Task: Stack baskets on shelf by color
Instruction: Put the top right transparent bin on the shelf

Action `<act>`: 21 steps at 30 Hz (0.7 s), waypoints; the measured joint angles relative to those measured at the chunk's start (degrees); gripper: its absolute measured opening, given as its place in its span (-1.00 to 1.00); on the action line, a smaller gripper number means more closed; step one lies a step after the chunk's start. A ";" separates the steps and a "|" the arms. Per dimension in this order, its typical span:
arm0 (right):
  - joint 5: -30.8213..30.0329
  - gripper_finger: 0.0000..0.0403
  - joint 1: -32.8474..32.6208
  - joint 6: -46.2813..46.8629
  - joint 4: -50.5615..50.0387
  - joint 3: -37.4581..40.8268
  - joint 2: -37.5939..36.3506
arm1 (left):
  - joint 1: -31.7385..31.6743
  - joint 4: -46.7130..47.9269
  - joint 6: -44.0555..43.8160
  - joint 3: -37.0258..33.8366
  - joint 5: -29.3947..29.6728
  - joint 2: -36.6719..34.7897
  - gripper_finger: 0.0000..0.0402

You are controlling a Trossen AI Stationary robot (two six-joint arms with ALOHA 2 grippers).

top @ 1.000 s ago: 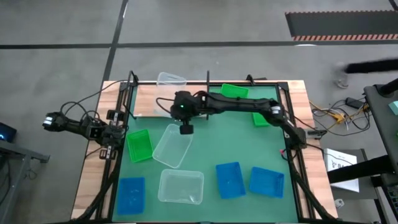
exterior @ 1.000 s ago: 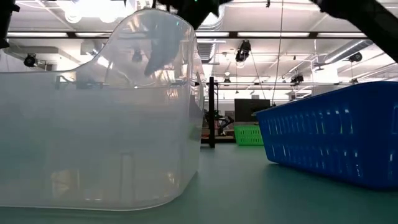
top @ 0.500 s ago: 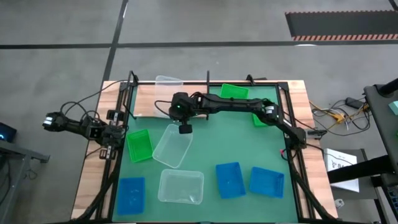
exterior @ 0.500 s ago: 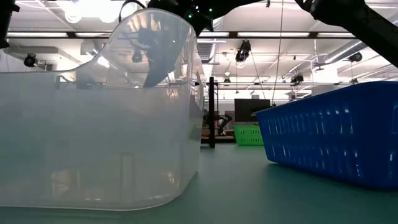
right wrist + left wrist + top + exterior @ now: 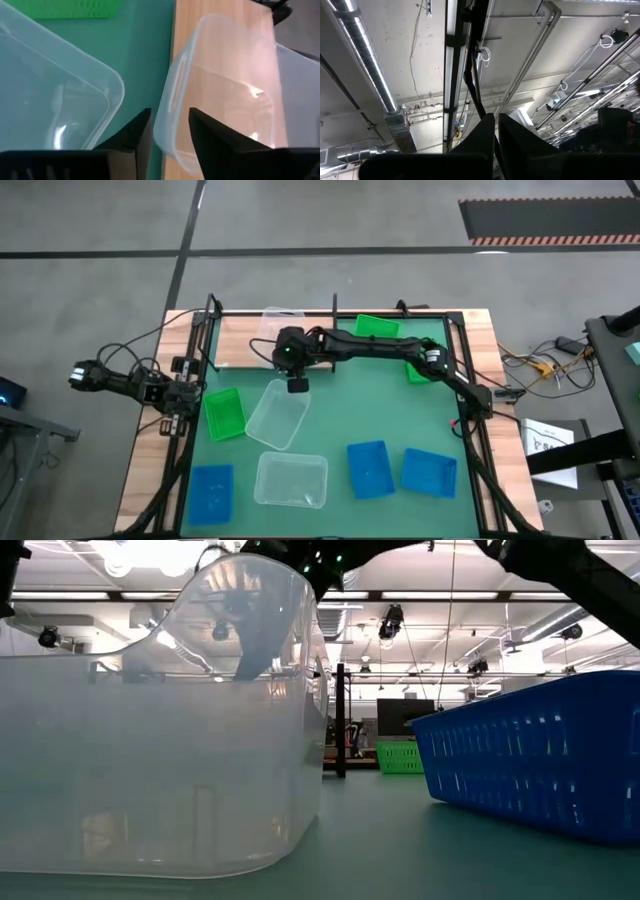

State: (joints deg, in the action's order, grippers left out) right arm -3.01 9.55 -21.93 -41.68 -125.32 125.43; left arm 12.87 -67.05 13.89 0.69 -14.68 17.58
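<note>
A clear basket (image 5: 283,318) (image 5: 225,95) sits on the light-wood shelf (image 5: 238,345) (image 5: 225,7) at the table's far left. My right gripper (image 5: 288,345) (image 5: 170,125) is above it, open, with one finger on each side of the basket's near wall. Two more clear baskets (image 5: 277,414) (image 5: 290,479) rest flat on the green mat (image 5: 340,410). Green baskets (image 5: 223,413) (image 5: 377,327) (image 5: 418,370) and blue baskets (image 5: 211,492) (image 5: 369,468) (image 5: 429,471) also rest there. My left gripper (image 5: 495,145) is parked off the table's left edge, shut and pointing at the ceiling. My right gripper comes from above, fingers pointing down across the clear basket's near wall (image 5: 167,117), one finger inside the basket and one outside. I cannot tell whether either finger touches the wall. The basket rests upright on the shelf board.
Black metal uprights (image 5: 212,310) (image 5: 333,308) stand at the shelf's corners. The clear basket on the mat (image 5: 55,100) lies just near-side of my right gripper. The middle of the mat between the baskets is bare.
My right gripper has opened and let go of the clear basket's wall. The basket has come a little toward the table's near edge and now sits on the shelf.
</note>
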 joint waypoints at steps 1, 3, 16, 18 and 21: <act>-0.04 -0.35 -0.11 0.45 -0.46 -0.01 -1.13 | 0.02 0.00 0.00 0.00 0.00 0.00 -0.96; -0.71 -0.33 -0.18 1.29 -1.99 -0.24 -3.40 | -0.01 -0.02 0.00 0.00 0.00 0.00 -0.96; -11.19 -0.90 1.67 1.81 -9.84 -0.28 -2.18 | 0.02 0.01 0.02 -0.07 0.07 0.00 -0.96; -12.09 -0.94 2.02 1.79 -9.95 -0.28 -0.56 | 0.02 -0.02 0.02 -0.07 0.07 0.00 -0.96; -13.16 -0.95 2.79 1.53 -9.87 -0.26 1.40 | 0.02 0.01 0.02 -0.07 0.08 0.00 -0.96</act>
State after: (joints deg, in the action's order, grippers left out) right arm -16.17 12.34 -20.39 -51.56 -125.58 126.83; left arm 12.88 -67.04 13.91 0.62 -14.59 17.58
